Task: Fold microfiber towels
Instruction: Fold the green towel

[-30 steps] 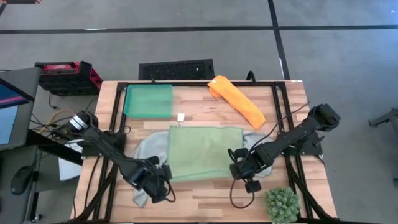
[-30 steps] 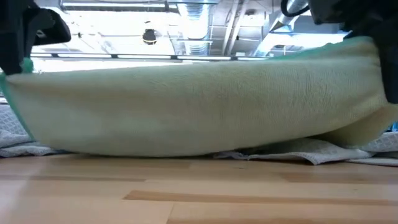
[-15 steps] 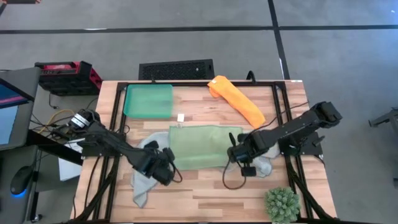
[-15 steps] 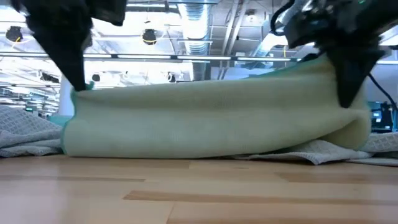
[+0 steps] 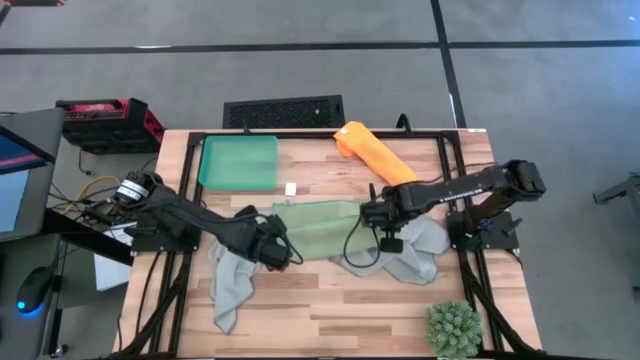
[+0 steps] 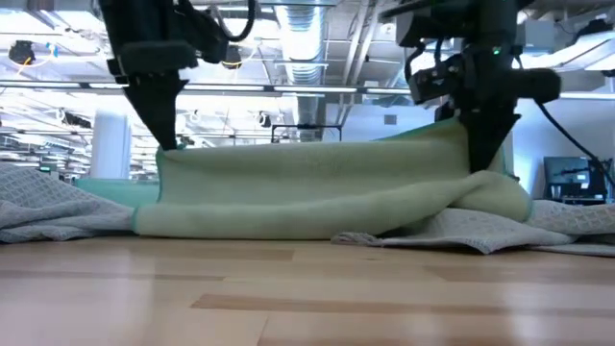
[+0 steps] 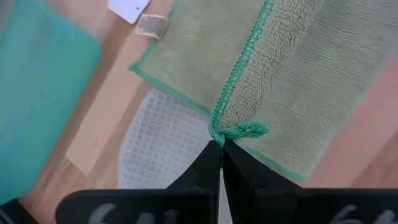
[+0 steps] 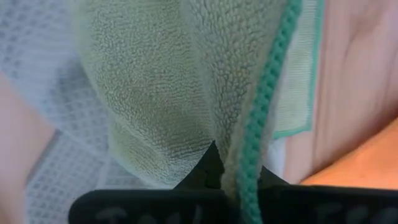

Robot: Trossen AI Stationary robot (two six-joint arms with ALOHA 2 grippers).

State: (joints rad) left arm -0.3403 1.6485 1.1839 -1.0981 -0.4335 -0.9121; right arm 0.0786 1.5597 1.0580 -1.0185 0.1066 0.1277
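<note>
Both grippers pinched near corners of the green towel (image 5: 322, 229), lifted so its near half could fold over the far half. Left gripper (image 5: 272, 247) was clamped on the left corner, right gripper (image 5: 375, 213) on the right corner. Towel sat mid-table, draped between them, over grey towels (image 5: 232, 285). Orange towel (image 5: 378, 160) lay well apart, toward the far edge.
</note>
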